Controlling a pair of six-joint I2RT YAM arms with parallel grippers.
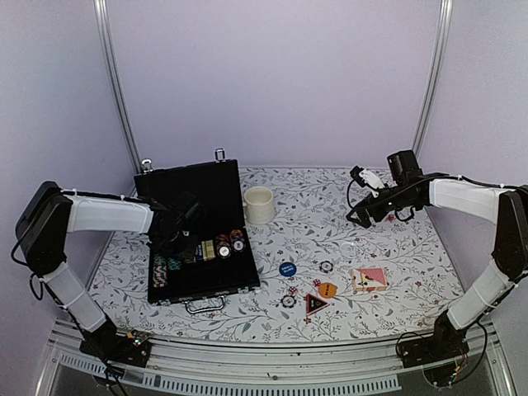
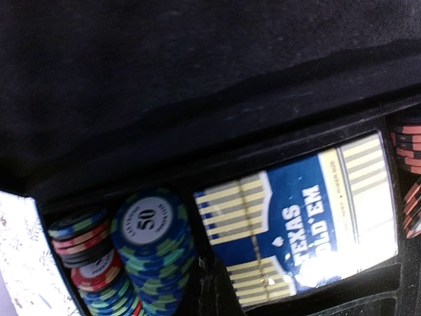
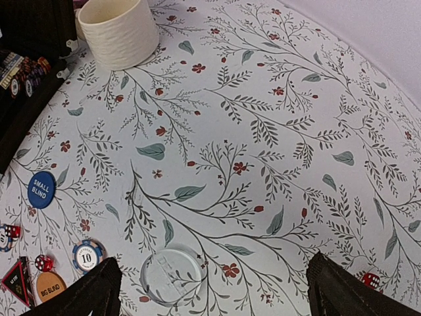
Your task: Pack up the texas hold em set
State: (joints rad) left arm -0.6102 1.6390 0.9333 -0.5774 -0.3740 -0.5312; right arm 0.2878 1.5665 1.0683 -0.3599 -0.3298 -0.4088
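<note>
The black case point(image 1: 216, 280) lies open at the left with its lid point(image 1: 206, 177) upright. In its tray sit striped chips point(image 2: 148, 227) and the blue card deck point(image 2: 299, 224). My left gripper point(image 1: 183, 221) is shut and reaches down into the tray, just above the deck and chips, with nothing visibly held. Loose on the table lie the red deck point(image 1: 369, 279), a blue button point(image 3: 41, 189), an orange button point(image 1: 327, 289), a clear round button point(image 3: 172, 273), a chip point(image 3: 87, 255) and red dice point(image 3: 44, 263). My right gripper point(image 3: 212, 297) hovers open above the clear button.
A cream mug point(image 1: 259, 205) stands just right of the case lid. A black-and-red triangular piece point(image 1: 315, 304) lies near the front edge. Another red die point(image 3: 370, 280) sits by my right fingertip. Purple walls enclose the table on three sides.
</note>
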